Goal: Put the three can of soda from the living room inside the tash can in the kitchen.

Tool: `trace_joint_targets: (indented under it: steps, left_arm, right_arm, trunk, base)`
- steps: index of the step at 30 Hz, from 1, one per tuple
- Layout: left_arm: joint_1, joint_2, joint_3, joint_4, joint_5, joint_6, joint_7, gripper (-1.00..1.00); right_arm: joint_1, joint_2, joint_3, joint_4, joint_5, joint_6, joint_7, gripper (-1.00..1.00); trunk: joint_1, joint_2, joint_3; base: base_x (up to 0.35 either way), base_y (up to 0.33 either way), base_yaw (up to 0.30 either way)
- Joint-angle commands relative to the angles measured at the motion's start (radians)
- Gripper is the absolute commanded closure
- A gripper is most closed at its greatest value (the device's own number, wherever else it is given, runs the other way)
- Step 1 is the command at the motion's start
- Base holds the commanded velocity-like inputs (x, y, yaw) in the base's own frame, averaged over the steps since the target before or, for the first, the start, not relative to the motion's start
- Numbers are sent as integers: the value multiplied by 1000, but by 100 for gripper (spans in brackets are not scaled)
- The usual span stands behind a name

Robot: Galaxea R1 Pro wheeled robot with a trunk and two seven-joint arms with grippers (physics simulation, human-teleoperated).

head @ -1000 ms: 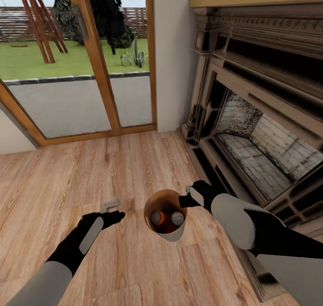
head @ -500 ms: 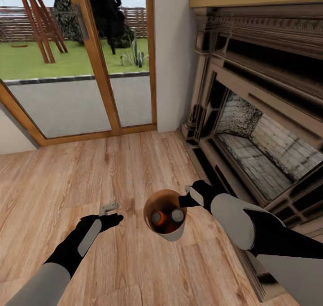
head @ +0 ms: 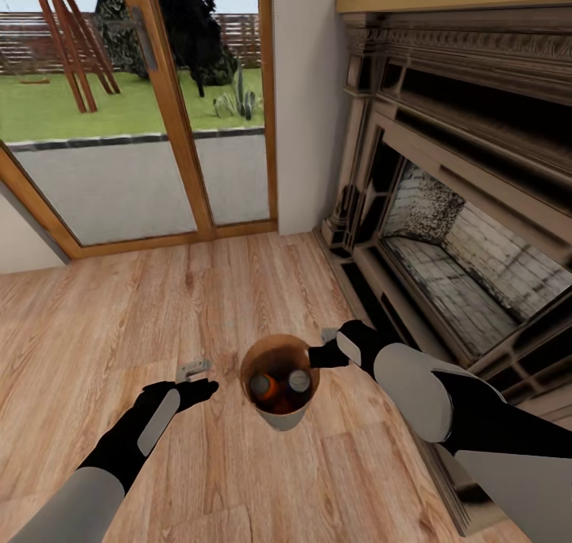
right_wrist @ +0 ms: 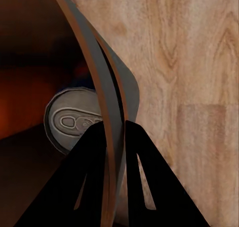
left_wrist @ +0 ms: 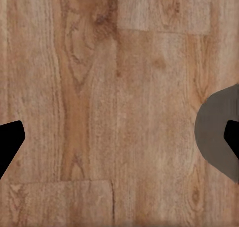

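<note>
- The right gripper (head: 324, 355) has its fingers clamped on the rim of the grey tapered bin with a tan inside (head: 280, 417).
- Silver-topped cans (head: 299, 381) stand inside the bin.
- The left gripper (head: 195, 375) hangs with its fingers apart over the wooden floor (head: 159, 304).

one trash can (head: 280, 384), two visible soda cans (head: 260, 385), two hands (head: 199, 378)

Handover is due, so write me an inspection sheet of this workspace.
Surface: wood plank floor.
Job's things: trash can held by its rim, two silver can tops and orange inside; third can not discernible.
Clutter: nothing seen.
Grippers: right gripper pinches the can's wall; left gripper open, holding nothing, over bare floor.
Cables: nothing seen.
Surroundings: dark ornate fireplace to the right, wood-framed glass doors ahead, garden outside.
</note>
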Motion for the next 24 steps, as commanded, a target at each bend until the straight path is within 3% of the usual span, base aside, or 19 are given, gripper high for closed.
trace_joint_targets:
  steps: [1,24]
  left_arm:
    - [0,0,0,0,0,0,0,-100]
    - [0,0,-1,0,-2,-6,-3,-100]
  right_arm:
    - [0,0,6,0,-1,0,17,100]
    - [0,-1,7,0,1,0,39,100]
  trunk:
    - [4,-7,-3]
    - [92,-168,-75]
  base:
    - [0,0,0]
    - [0,0,0]
